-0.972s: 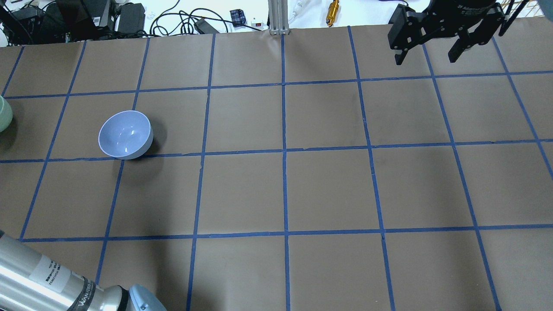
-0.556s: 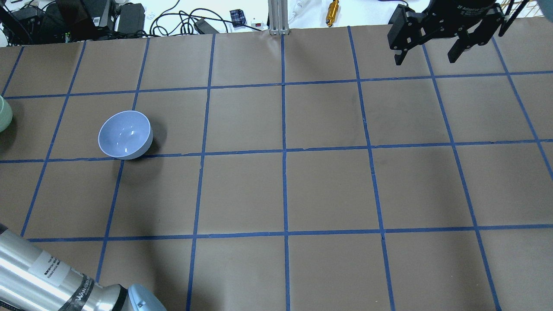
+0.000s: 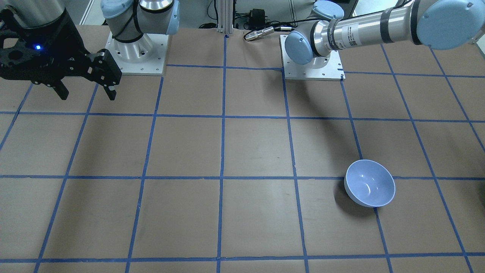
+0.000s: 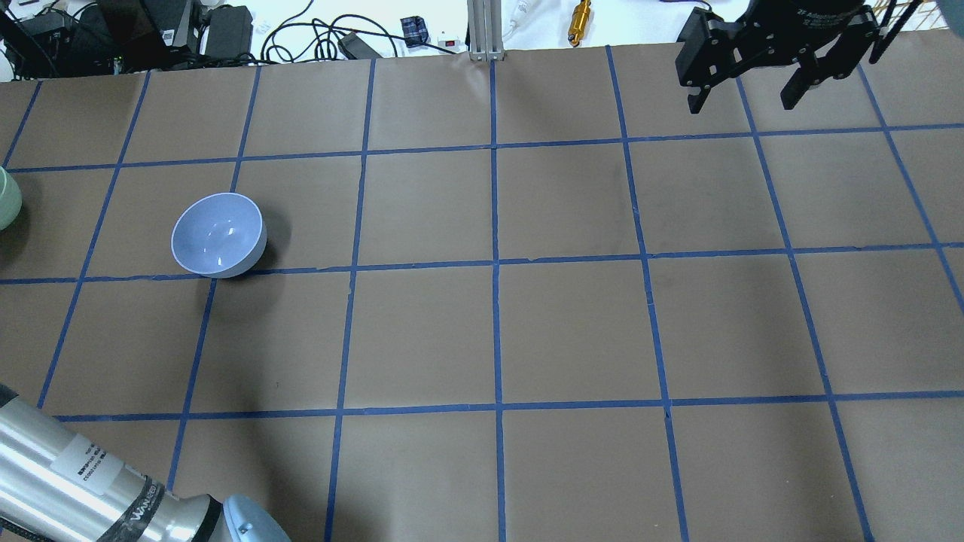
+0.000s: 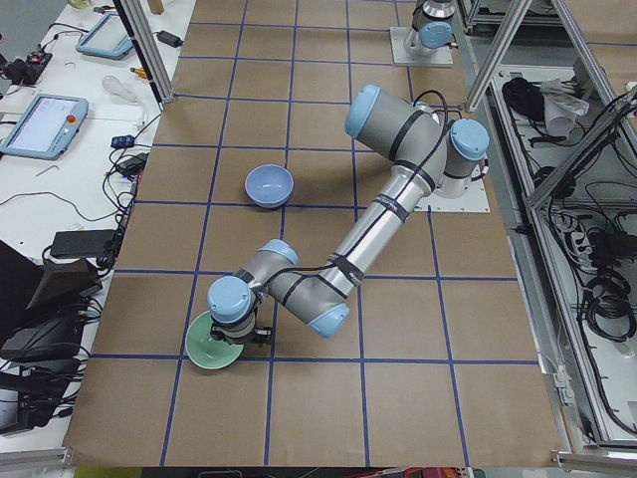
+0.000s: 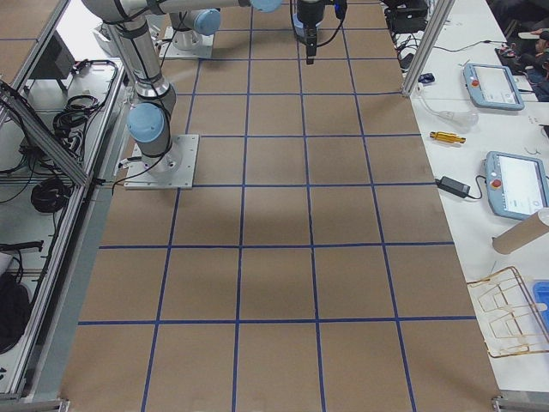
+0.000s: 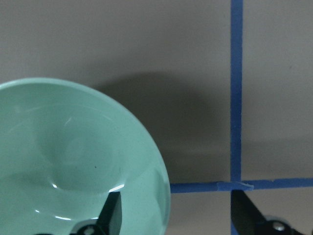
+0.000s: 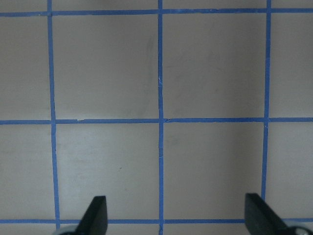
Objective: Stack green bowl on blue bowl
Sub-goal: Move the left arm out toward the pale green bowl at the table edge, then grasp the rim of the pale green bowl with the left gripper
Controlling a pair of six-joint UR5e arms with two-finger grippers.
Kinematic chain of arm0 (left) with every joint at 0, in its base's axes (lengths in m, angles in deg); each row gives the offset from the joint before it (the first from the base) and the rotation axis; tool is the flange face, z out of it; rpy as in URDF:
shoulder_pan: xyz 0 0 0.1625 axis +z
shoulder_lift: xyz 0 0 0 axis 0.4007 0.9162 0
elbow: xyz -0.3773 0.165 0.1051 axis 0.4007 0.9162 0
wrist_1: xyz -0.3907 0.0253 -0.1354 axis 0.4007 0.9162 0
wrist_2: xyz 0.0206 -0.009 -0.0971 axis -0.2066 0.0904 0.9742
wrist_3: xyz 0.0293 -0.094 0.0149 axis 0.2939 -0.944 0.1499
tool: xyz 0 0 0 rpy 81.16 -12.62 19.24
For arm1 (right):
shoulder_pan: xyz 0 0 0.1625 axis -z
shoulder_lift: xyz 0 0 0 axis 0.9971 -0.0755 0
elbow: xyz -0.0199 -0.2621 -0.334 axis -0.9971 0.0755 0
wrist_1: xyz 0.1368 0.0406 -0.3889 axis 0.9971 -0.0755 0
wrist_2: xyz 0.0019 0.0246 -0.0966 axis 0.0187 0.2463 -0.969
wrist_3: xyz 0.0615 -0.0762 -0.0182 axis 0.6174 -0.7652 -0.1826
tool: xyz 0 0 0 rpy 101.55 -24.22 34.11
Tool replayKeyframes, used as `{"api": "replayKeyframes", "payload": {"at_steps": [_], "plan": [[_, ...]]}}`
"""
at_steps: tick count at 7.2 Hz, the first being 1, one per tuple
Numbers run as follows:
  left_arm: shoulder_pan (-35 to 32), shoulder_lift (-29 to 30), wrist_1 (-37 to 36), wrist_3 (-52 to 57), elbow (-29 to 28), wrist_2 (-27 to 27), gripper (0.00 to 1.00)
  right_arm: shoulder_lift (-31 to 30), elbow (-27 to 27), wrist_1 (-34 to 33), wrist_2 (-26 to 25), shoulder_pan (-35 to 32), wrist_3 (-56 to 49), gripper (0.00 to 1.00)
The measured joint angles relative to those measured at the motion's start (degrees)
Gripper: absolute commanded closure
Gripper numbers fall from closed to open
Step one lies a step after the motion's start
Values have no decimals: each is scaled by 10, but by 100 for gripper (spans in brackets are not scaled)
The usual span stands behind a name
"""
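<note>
The green bowl (image 7: 73, 161) sits on the table at the far left; only a sliver of it (image 4: 4, 199) shows in the overhead view, and it shows partly covered by the left arm in the exterior left view (image 5: 214, 344). My left gripper (image 7: 178, 215) is open right over the bowl's rim, with one finger inside the bowl and the other outside it. The blue bowl (image 4: 218, 235) stands upright and alone on the left half of the table, and also shows in the front view (image 3: 369, 183). My right gripper (image 4: 745, 94) is open and empty, high over the far right.
The table is brown paper with a blue tape grid (image 4: 495, 263). Cables, a power supply and a brass tool (image 4: 580, 19) lie beyond the far edge. The left arm's silver forearm (image 4: 68, 474) crosses the near left corner.
The left arm's forearm has slid slightly away from the near left corner. The bowls and the right gripper have not moved.
</note>
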Motion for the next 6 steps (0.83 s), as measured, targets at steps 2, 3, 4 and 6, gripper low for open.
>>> {"api": "replayKeyframes", "payload": {"at_steps": [2,3,4,6], "plan": [[0,4,-1,8,0,3,34,0,0,0,0,0,0,0],[0,6,-1,9,0,3,34,0,0,0,0,0,0,0],[0,9,-2,9,0,4,34,0,0,0,0,0,0,0],[0,17,-11,10,-1,4,100,0,0,0,0,0,0,0]]}}
